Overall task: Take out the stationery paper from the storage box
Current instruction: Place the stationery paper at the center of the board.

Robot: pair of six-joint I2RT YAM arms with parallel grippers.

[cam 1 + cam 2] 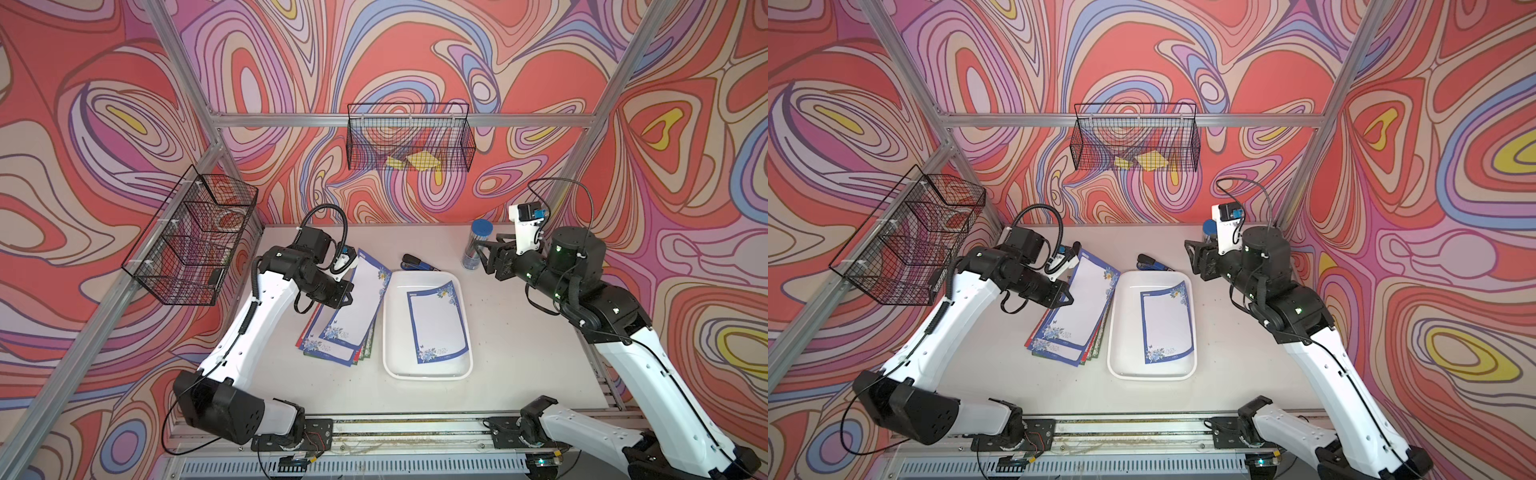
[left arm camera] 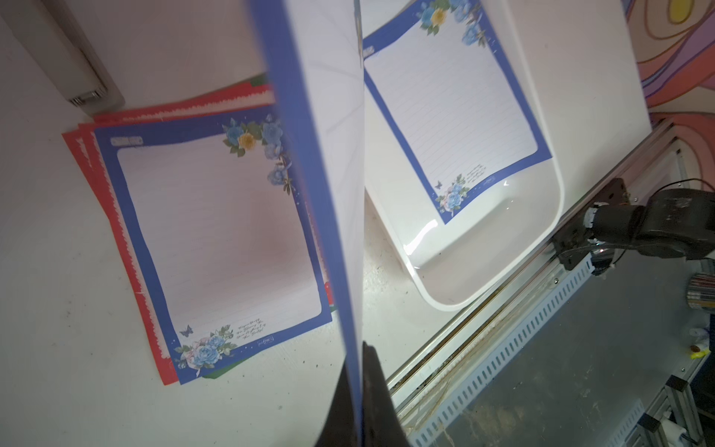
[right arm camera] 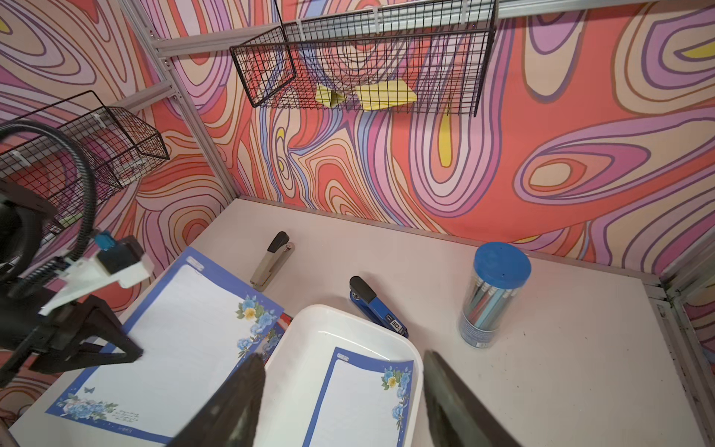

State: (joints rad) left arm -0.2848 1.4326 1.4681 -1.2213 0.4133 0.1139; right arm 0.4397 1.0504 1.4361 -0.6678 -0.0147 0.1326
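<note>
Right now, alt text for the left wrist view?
The shut left gripper pinches a blue-bordered sheet, seen edge-on, splitting the picture. Past it, a pile of sheets lies on the table beside the white box, which holds one sheet.

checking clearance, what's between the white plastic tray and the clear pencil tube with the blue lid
Bare white tabletop, in the right wrist view; the blue stapler lies beside that gap.

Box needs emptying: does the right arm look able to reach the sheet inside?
Probably yes: the right gripper is open and empty, and the sheet lies uncovered in the storage box.
</note>
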